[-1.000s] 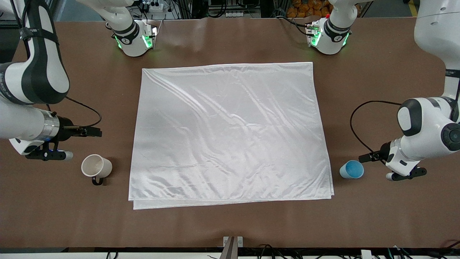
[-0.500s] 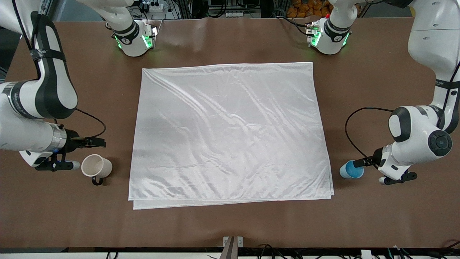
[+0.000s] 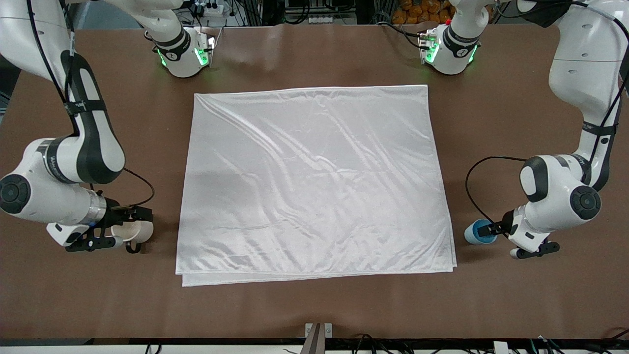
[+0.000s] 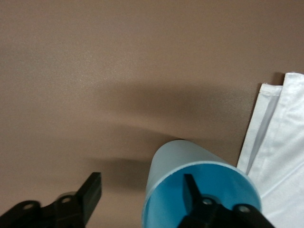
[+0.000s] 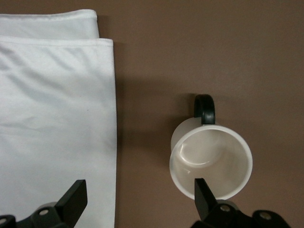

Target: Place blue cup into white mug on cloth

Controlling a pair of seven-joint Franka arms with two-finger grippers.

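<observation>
Surface: brown table, robot bases along its 12 o'clock edge.

Item 1, cloth: white, shiny, folded double, spread flat at the table's centre. Nothing stands on it.

Item 2, white mug: upright on bare table at 9 o'clock of the cloth, just off its edge, dark handle toward the front camera. Right gripper is still coming down above the mug, jaws spread wide, one finger above the rim, the other outside toward the cloth. Not yet gripped.

Item 3, blue cup: upright on bare table at 3 o'clock of the cloth, near its corner. Left gripper straddles the cup wall, one finger inside, one outside with a gap; jaws apart, not clamped.

Status: early stage. Done: left gripper set at the cup. Left, by judgement: grasp both, put the mug on the cloth, drop the cup into it.
</observation>
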